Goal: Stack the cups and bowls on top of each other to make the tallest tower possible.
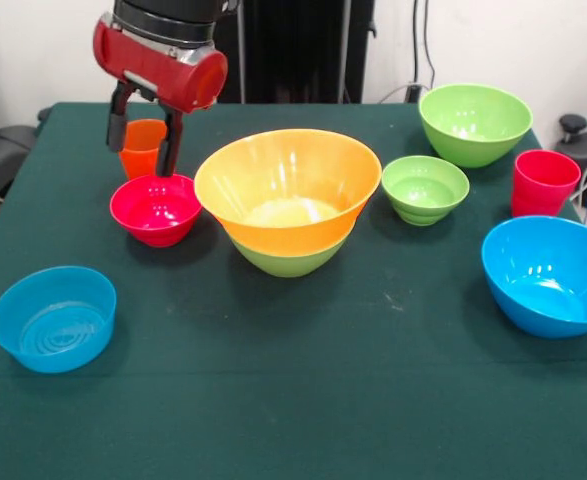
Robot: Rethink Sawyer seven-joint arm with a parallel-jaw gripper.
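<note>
Seven bowls and two cups can be counted on the green desk [303, 400]. The very wide orange bowl [288, 190] is nested in a big green bowl [288, 260] at centre — so far the only stack. The jaws [144, 150] are spread open, overlapping in the picture with the orange cup [143, 147] just behind the small red bowl [156, 208], though contact can't be told. A small green bowl [425, 188], another big green bowl [474, 122], the red cup [544, 182] and the big blue bowl [550, 275] are found on the picture's right — the small blue bowl [55, 318] sits alone, front left.
</note>
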